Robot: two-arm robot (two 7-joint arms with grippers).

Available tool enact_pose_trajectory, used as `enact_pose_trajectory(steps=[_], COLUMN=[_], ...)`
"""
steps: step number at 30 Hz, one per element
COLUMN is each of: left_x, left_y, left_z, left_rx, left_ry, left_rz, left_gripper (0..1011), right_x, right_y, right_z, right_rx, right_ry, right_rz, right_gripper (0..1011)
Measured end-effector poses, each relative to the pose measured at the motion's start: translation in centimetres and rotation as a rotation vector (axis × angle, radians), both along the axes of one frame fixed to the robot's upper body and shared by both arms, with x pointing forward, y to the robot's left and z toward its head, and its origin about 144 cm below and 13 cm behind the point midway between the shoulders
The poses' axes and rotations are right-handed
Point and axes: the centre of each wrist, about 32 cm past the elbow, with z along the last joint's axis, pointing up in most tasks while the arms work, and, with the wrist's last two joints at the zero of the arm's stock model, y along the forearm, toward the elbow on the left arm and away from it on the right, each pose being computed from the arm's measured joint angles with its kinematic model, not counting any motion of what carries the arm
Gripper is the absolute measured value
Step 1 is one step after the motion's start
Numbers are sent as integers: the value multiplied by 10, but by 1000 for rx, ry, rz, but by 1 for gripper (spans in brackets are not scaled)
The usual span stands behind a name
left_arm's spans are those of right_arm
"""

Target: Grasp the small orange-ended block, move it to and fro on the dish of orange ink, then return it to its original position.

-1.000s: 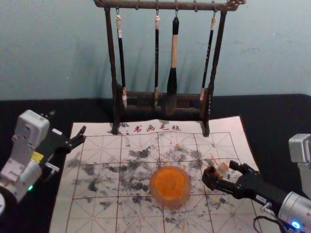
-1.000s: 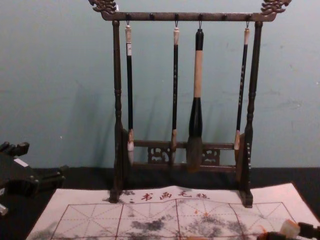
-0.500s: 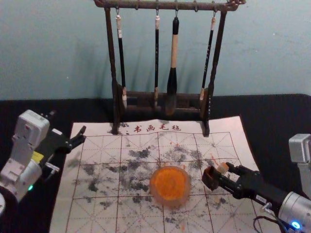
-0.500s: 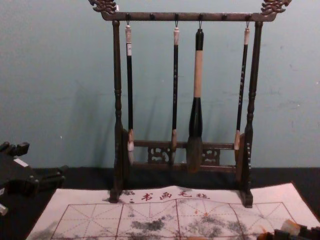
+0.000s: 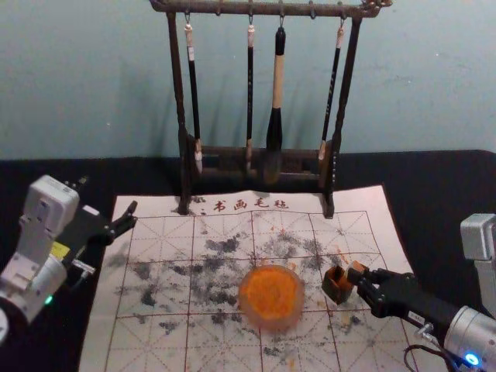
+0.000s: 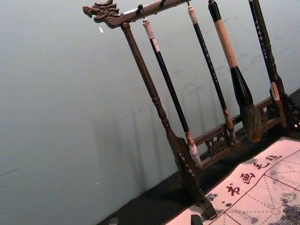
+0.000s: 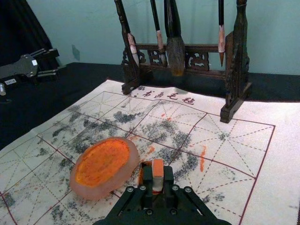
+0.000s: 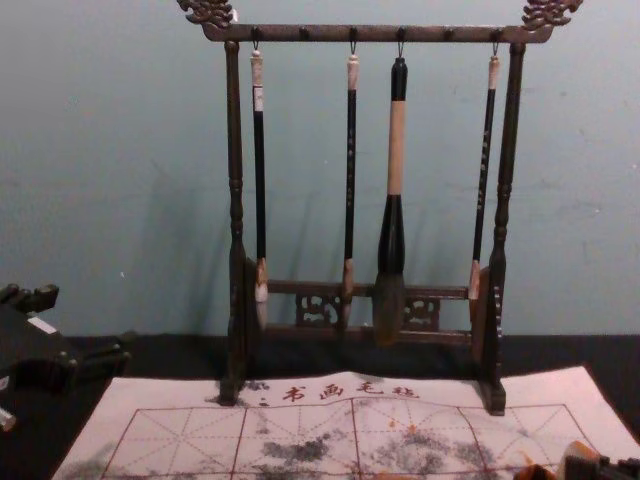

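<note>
Nearest lies the round, pale-rimmed dish of orange ink (image 5: 270,293), on the white gridded sheet (image 5: 155,341). Just to its right sits a small dark open box (image 5: 337,288). Beside that, the right gripper (image 5: 363,277) is closed on the small orange-ended block (image 5: 355,273). Farther off, at the sheet's left edge, the left gripper (image 5: 108,195) is parked, fingers wide apart, empty.

Just below the centre of my head view, on the mat (image 5: 353,203), I read four red characters (image 5: 250,205): 书画毛毡. The brushes (image 5: 333,85) higher up carry script too small for me to read.
</note>
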Motion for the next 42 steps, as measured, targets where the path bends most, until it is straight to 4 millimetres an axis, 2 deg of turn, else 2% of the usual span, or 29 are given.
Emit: enact_pose_trajectory(steps=[1, 35, 42], left_x=[0, 0, 0], left_y=[0, 0, 0], left_z=[0, 0, 0], left_rx=[0, 0, 0], left_ry=[0, 0, 0], left_rz=[0, 0, 0], left_gripper=[1001, 1001, 1001], right_x=[0, 0, 2], right_y=[0, 0, 0], right_z=[0, 2, 9], right_rx=[0, -13, -22], right_ry=[0, -41, -88], right_rz=[0, -3, 6], right_gripper=[81, 81, 81])
